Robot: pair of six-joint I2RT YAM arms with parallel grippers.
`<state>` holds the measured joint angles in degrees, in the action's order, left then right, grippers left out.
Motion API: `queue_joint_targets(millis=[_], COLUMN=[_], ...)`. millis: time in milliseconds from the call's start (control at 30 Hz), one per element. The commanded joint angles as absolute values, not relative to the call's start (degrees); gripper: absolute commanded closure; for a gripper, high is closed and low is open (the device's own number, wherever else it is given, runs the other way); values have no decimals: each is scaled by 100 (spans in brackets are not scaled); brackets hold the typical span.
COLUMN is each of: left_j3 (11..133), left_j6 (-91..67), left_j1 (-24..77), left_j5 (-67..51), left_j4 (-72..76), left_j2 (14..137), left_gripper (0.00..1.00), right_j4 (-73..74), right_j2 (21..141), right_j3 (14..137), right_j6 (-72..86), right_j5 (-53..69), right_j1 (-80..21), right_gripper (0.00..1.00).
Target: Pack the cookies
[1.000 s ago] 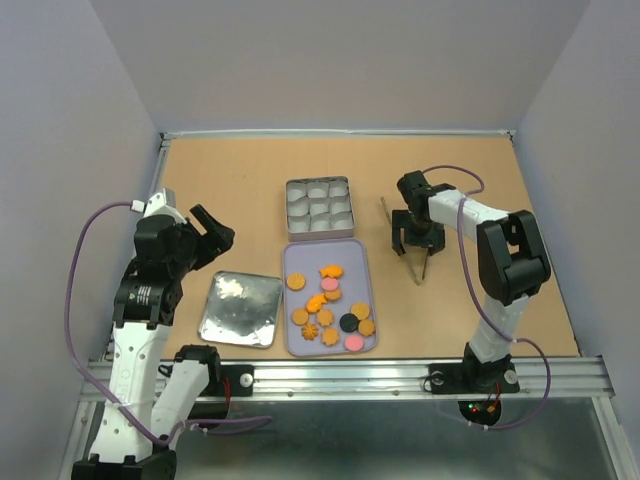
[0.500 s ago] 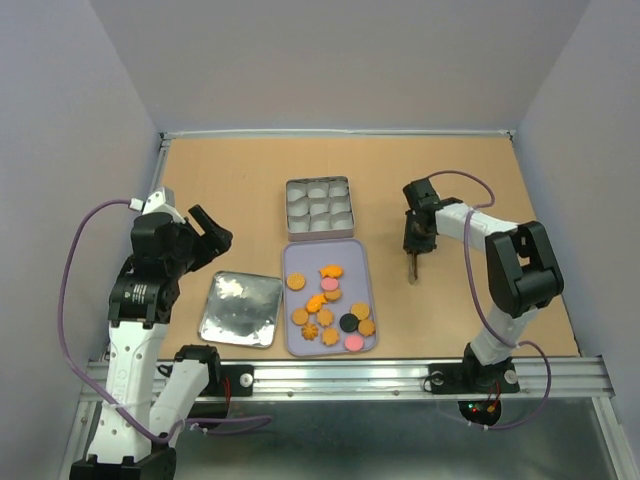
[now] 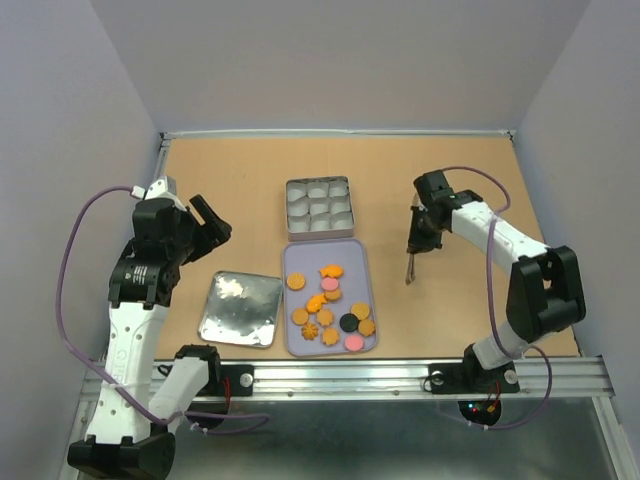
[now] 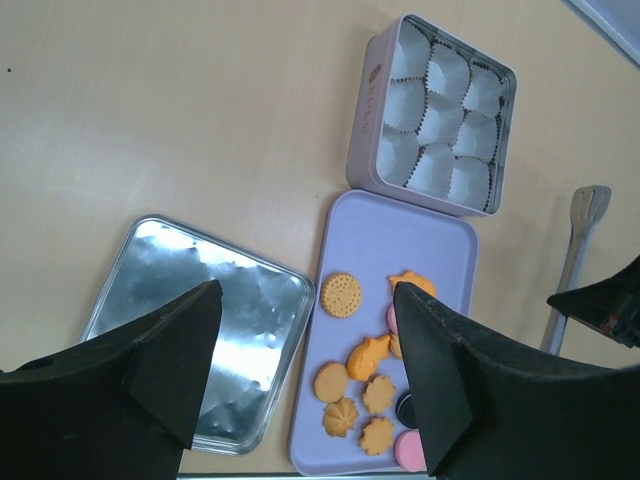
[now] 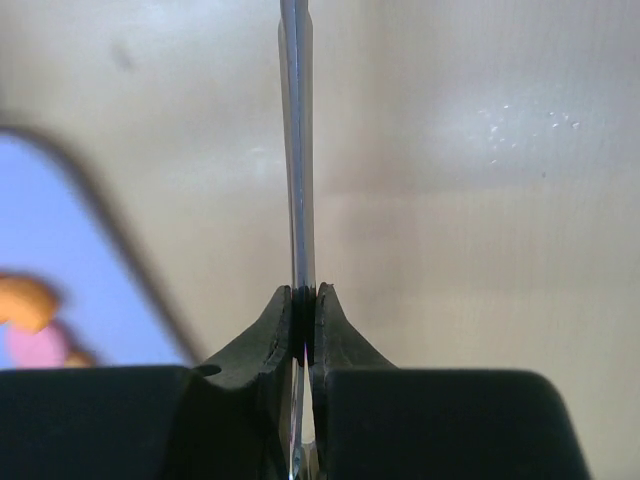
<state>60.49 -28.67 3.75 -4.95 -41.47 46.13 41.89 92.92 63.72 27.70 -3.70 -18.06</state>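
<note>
right hand (image 5: pixel 303 300) clamps tongs (image 5: pixel 296 150) — cookies (image 3: pixel 330 305) on tray (image 3: pixel 352 254)

— Top view?
— Fixed, high behind the arm bases, facing down; whole bench (image 3: pixel 240 170) covered.
— Left wrist?
— Raised, mid-distance, looking down on tray (image 4: pixel 440 250) and cookies (image 4: pixel 342 294).
— Right wrist?
— Low, very close, sighting along tongs (image 5: pixel 296 150); tray edge shared by all three.

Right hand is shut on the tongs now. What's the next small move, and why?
Probably swing the right hand with the tongs left, toward the purple tray. The hand is clamped on the tongs off to that tray's right, the cookies all lie on the tray, and the paper cups in the tin are empty.
</note>
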Motion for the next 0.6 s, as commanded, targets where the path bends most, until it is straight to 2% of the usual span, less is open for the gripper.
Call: queue_joint_targets(millis=[0,33,200,433,500,567], left_j3=[6284,6267,6188,5959,5880,5836], left_j6=[-2768,-2769,-2751,-2874,-2891,-2927], left_j1=[404,404,448,659,755,817], left_j5=[-694,-773,-1290,-1652,-1766,-1758], left_j4=[-3815,-3727,-3332,-2874,-2743,-2707], left_j2=[4693,4711,4790,4746,4720,4711], left_gripper=[20,20,19,19,19,19], right_j4=[4754,4781,5105,5528,5581,5773], right_j2=[8483,8377,7657,7128,7049,7101], right_j3=[7145,7250,7391,7514,7567,7637], right_j6=[2953,2971,3032,3479,3734,3788], right_j5=[648,1225,2643,3621,3709,3692], right_j1=[-1854,-1889,-2249,-3084,-3304,-3497], right_gripper=[100,100,99,94,88,87])
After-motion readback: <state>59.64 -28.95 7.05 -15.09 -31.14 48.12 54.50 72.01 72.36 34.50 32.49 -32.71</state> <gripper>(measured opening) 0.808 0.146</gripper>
